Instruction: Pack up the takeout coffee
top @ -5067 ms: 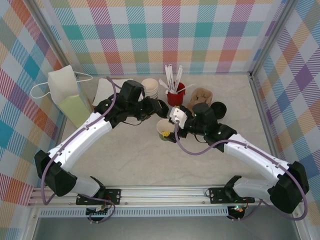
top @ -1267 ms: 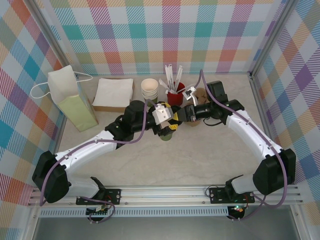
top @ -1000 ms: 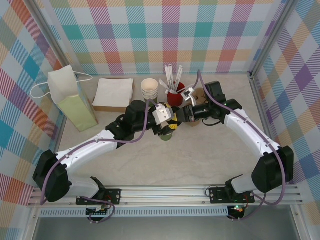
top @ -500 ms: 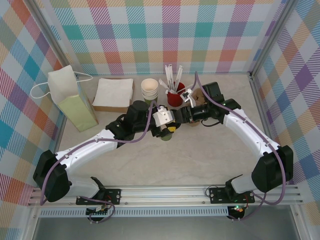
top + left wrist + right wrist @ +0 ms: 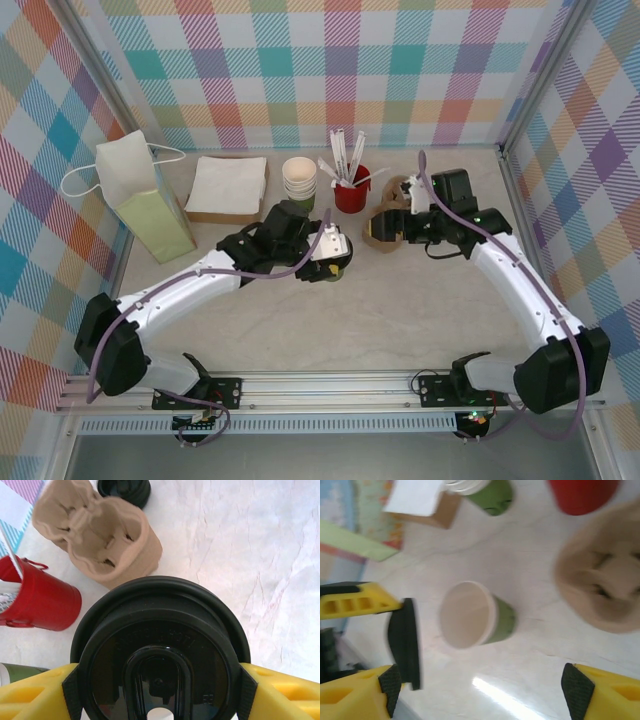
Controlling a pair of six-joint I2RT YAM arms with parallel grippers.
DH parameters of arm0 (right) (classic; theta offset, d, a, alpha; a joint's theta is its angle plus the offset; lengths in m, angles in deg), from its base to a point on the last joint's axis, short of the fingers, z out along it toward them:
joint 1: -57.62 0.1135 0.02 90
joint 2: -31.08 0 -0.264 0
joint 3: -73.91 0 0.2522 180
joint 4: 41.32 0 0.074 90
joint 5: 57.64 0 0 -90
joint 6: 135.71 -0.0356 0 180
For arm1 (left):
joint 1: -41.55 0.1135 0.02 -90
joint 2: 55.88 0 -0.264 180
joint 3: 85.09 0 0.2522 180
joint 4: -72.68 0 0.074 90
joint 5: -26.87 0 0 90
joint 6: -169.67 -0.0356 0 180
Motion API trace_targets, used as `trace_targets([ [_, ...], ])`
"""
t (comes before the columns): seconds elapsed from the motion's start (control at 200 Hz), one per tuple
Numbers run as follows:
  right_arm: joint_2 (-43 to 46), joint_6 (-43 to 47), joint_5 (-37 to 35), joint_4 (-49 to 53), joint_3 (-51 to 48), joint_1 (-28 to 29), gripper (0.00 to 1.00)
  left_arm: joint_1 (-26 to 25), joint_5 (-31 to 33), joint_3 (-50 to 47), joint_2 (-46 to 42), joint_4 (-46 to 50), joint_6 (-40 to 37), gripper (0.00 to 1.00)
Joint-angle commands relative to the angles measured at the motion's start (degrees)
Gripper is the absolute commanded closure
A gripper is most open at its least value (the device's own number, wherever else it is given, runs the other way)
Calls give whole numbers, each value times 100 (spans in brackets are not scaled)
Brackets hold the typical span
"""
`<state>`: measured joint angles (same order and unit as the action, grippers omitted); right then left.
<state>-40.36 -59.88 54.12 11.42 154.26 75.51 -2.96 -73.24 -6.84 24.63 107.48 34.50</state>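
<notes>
A: Where's the coffee?

B: The paper cup (image 5: 470, 615), cream inside with a green wall, stands upright mid-table (image 5: 400, 320), just beside the cup carrier (image 5: 100, 535) on the left arm's side. Its mouth is open, no lid on it.

A: And the lid?

B: The black lid (image 5: 160, 650) is clamped across its width by the left gripper (image 5: 160, 685) and held flat. The right wrist view is blurry but shows it edge-on with a gap to the rim. So it's over the cup, not seated.

A: Right gripper?

B: The right gripper (image 5: 484, 687) has its jaws wide with nothing between them. It's back by the carrier, clear of the cup.

A: Which step?

B: Lidding, I'd say. Packing hasn't begun: the cup is in neither the carrier nor the paper bag (image 5: 140, 190), which stands well apart at the far left.

A: Next move?

B: Centre the lid on the rim, bring it down level, and press until it seats all round. Nothing holds the cup and it looks light, so an off-centre push could tip or slide it. The right gripper may need to steady the wall. After that it gets packed; I can't tell whether into the carrier or the bag.
</notes>
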Motion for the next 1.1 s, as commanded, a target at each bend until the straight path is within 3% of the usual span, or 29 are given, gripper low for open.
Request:
trace_targets([
  [0.0,212,176,-1169,467,-255,-137,12,-87,201,395,239,756,-451,26],
  [0.315,349,415,-1725,594,-801,-398,5,-75,426,1136,944,1492,-942,26],
  [1.095,332,547,-1608,400,-1007,-429,5,105,474,2087,1875,2227,-1337,26],
])
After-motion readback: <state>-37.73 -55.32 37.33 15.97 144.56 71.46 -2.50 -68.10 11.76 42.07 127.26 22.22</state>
